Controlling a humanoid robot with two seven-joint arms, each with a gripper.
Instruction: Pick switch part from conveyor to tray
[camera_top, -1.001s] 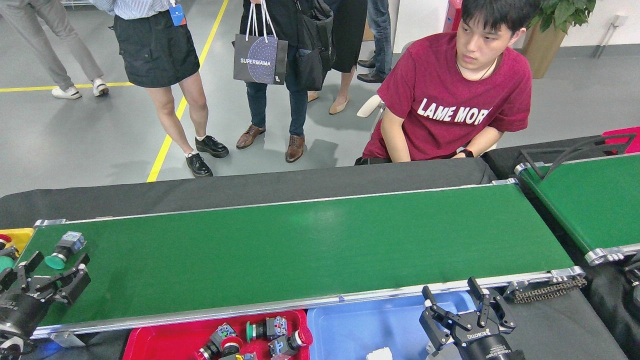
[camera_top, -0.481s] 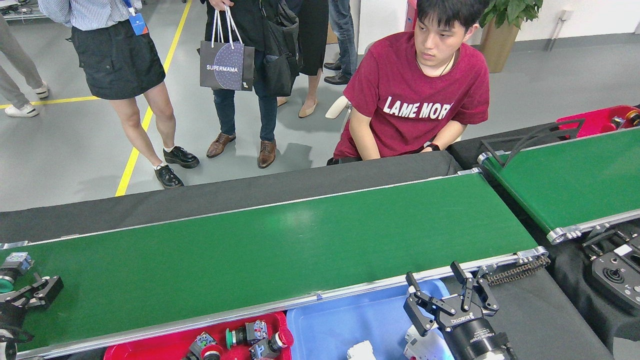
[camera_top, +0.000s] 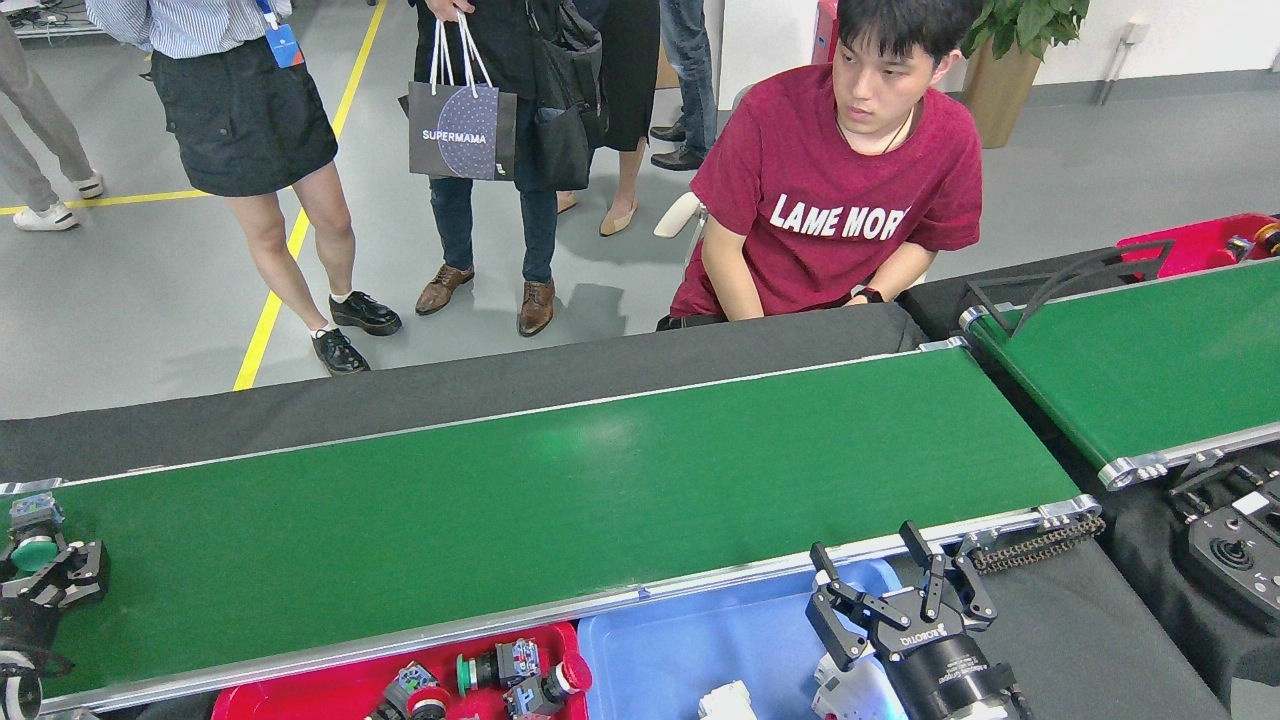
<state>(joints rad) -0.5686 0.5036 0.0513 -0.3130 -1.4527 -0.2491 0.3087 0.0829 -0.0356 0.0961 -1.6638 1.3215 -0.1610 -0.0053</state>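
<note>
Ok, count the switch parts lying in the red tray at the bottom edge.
3 at least: one with a green cap, one with a red cap, one grey at the frame's edge. The red tray is cut off, so more may be hidden.

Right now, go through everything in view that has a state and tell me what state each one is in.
Conveyor: bare except one part at its left end.
Green-capped switch part: on the belt, at the left gripper's fingers.
Left gripper: around the part, closure unclear.
Right gripper: open, empty, over the blue tray.
Red tray: holds several switch parts.
Blue tray: mostly bare, white items at the bottom edge.
</note>
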